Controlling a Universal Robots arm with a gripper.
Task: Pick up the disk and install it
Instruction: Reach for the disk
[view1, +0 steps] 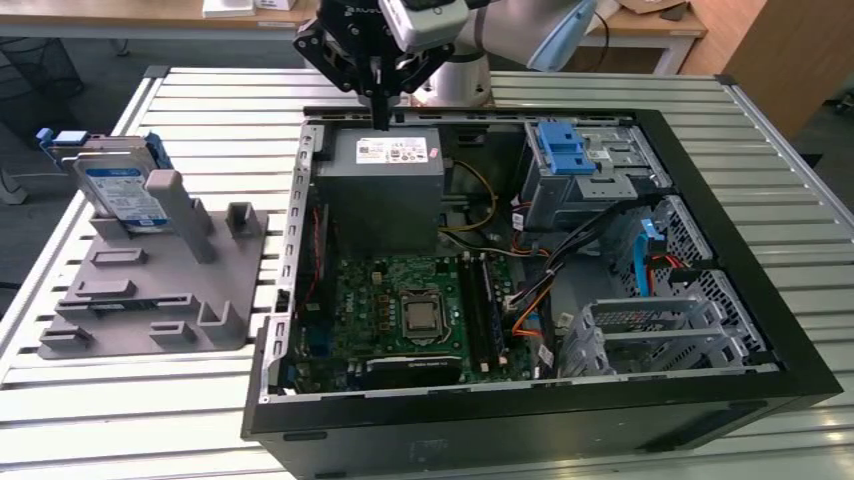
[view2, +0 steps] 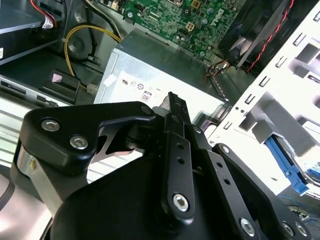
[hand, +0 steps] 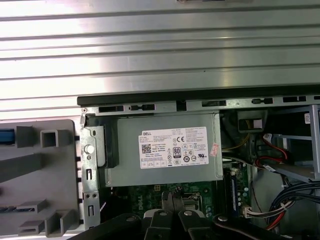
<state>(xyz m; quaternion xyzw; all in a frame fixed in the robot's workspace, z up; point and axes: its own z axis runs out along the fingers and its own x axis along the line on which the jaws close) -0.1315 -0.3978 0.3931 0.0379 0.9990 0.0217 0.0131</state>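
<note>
My gripper (view1: 386, 115), jaws together and empty, hovers over the power supply (view1: 380, 190) inside the case (view1: 534, 405). The disk (view1: 118, 190) stands in a holder (view1: 147, 290) beside the case, well apart. Pickup looks unstarted; gripping it needs opened jaws.

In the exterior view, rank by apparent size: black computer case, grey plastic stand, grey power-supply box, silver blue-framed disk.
Largest first:
black computer case
grey plastic stand
grey power-supply box
silver blue-framed disk
</note>
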